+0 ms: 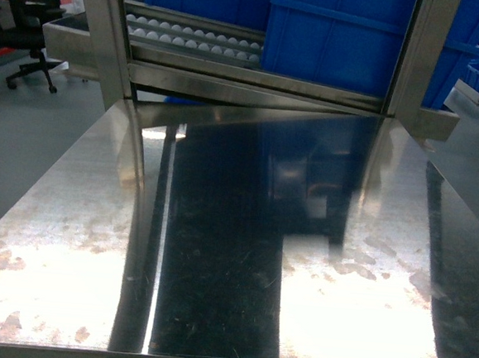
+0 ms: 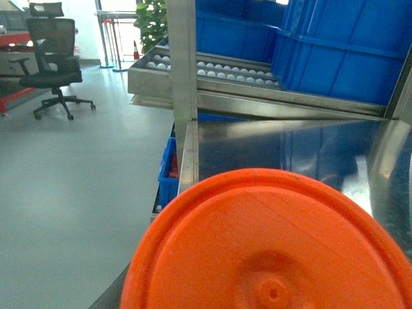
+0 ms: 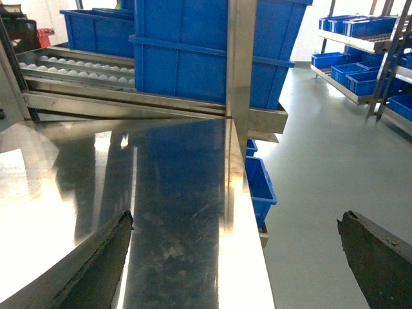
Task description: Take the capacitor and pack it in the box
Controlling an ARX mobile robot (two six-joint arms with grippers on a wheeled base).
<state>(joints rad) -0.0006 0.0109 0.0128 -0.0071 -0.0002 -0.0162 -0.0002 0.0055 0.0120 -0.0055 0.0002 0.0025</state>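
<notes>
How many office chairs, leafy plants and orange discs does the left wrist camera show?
Office chair: 1
Leafy plant: 1
Orange disc: 1
Total: 3

You see the orange disc (image 2: 270, 244) cut off by the bottom edge of the left wrist view, hiding the left gripper. The right gripper's fingers (image 3: 96, 267) are cut off too.
</notes>
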